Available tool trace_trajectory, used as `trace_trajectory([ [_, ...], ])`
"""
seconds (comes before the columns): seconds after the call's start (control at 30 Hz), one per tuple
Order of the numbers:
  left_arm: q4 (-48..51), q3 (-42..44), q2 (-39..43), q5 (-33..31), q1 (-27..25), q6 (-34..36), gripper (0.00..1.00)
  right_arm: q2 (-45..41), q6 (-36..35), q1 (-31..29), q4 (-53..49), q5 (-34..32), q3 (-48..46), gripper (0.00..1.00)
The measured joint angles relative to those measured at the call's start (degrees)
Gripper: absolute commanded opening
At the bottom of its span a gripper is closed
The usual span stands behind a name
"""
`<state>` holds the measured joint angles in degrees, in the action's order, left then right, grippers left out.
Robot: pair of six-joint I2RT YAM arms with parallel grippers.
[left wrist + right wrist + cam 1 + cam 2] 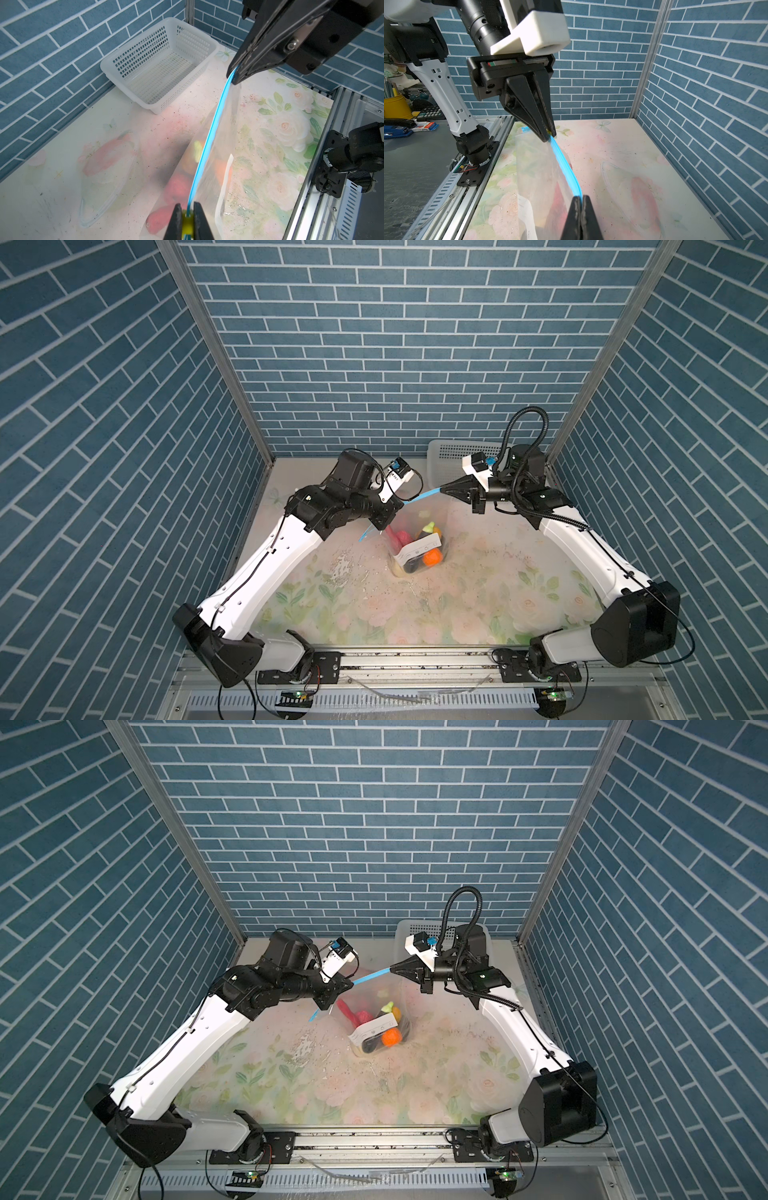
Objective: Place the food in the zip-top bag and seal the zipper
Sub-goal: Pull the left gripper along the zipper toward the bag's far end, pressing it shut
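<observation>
Gripping yellow slider tab (pixel 187 225) with left fingers (pixel 175 224), pinching thin light-blue zipper strip (pixel 214 122) with right fingers (pixel 574 218) — could lose either under tension, leaving clear crinkly bag (pixel 537 166) unsealed.

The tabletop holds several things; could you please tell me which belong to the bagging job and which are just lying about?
Job: zip-top bag, toy food, blue zipper, yellow slider, left pincer, right pincer.
Lying about: white perforated basket, clear dish.

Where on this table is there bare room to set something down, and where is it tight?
Free: the wide front strip of table between the zip-top bag and front rail; also the back wall patch beside the basket. Crowded: the middle, where left gripper and right gripper hold the zipper.
</observation>
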<state>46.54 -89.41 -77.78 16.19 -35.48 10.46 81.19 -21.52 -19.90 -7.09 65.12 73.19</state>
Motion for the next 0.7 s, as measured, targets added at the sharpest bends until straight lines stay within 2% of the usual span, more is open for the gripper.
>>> trace_trajectory([
  [0.7, 1.9, 1.9, 3.3, -1.2, 0.1, 0.1, 0.09, -1.5, -1.5, 1.3, -2.6, -0.3, 0.0, 0.0],
])
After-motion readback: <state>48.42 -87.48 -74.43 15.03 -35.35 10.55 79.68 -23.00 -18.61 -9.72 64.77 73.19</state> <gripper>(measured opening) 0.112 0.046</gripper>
